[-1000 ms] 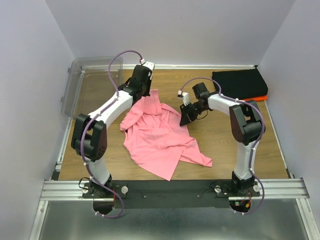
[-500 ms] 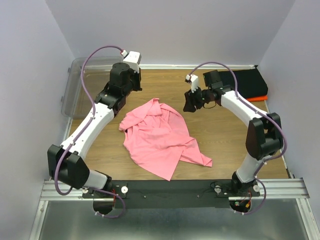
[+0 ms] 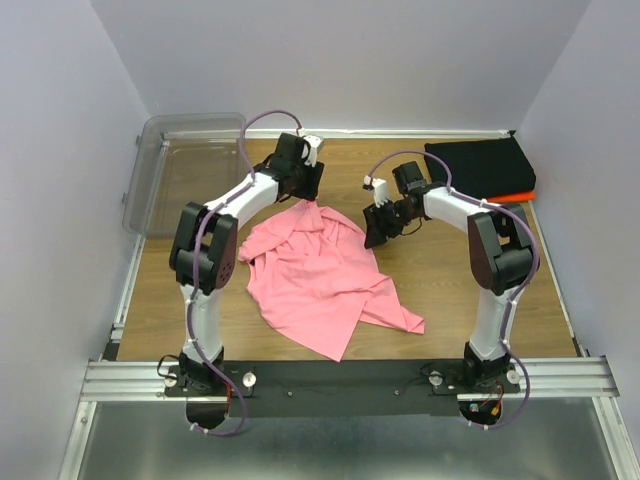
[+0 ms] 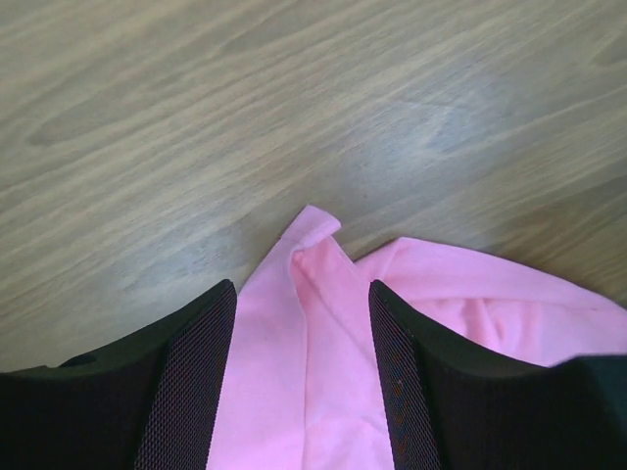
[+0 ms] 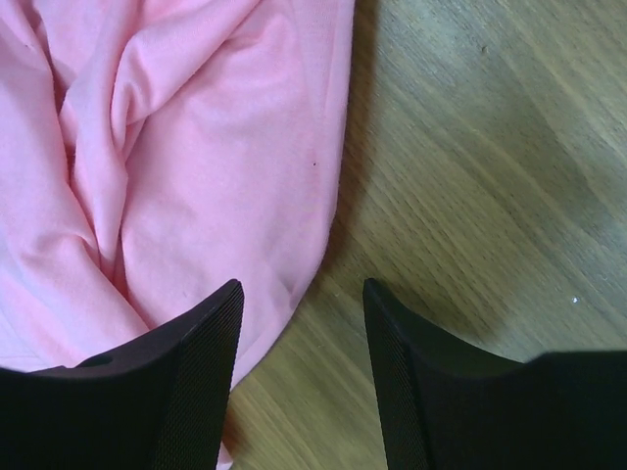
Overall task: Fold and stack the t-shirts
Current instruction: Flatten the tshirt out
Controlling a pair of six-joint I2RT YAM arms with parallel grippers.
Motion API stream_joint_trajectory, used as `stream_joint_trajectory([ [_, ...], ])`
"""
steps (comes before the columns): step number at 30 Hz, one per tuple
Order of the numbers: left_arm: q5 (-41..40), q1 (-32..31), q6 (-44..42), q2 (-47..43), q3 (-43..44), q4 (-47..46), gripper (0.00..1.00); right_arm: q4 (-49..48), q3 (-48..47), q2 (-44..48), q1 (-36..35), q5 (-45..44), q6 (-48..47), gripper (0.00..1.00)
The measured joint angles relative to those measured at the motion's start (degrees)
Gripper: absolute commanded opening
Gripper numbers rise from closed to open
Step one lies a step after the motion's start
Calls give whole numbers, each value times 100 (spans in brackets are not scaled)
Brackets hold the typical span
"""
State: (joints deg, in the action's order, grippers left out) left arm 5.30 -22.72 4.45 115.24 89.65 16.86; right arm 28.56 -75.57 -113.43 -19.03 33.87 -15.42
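Observation:
A salmon-pink t-shirt (image 3: 318, 272) lies crumpled on the wooden table's middle. My left gripper (image 3: 309, 192) hangs over its far tip; in the left wrist view the gripper (image 4: 303, 299) is open, with a pointed fold of the pink t-shirt (image 4: 309, 323) lying loose between the fingers (image 4: 191, 382). My right gripper (image 3: 377, 230) is at the shirt's far right edge, also open (image 5: 302, 294): its left finger (image 5: 191, 382) is over the hem of the pink t-shirt (image 5: 196, 157), its right finger over bare wood. A folded black t-shirt (image 3: 478, 166) rests on an orange t-shirt (image 3: 519, 196) at the back right.
A clear plastic bin (image 3: 180, 170) sits at the back left, on the table's corner. Grey walls close in on three sides. The metal rail (image 3: 340, 378) with the arm bases runs along the near edge.
Both grippers opened and let go of the shirt's far edge, which settled flatter. The arms swung up and away, then came back down to that same edge.

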Motion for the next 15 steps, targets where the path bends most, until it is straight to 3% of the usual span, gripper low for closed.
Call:
stream_joint_trajectory([
  [6,-107,-24,-179,643,398,339,58,-2,0,-15,0,11,35,59],
  [8,-208,-37,-225,719,431,435,46,-2,0,-15,0,9,39,59],
  [9,-260,-46,-249,748,450,463,23,-2,0,-15,2,9,37,59],
  [11,-402,-79,-310,822,516,531,4,-2,0,-15,0,9,37,59],
  [12,-450,-98,-310,855,542,549,0,-4,2,-15,0,9,37,59],
  [15,-542,-162,-317,890,555,603,0,-9,33,11,2,7,37,59],
])
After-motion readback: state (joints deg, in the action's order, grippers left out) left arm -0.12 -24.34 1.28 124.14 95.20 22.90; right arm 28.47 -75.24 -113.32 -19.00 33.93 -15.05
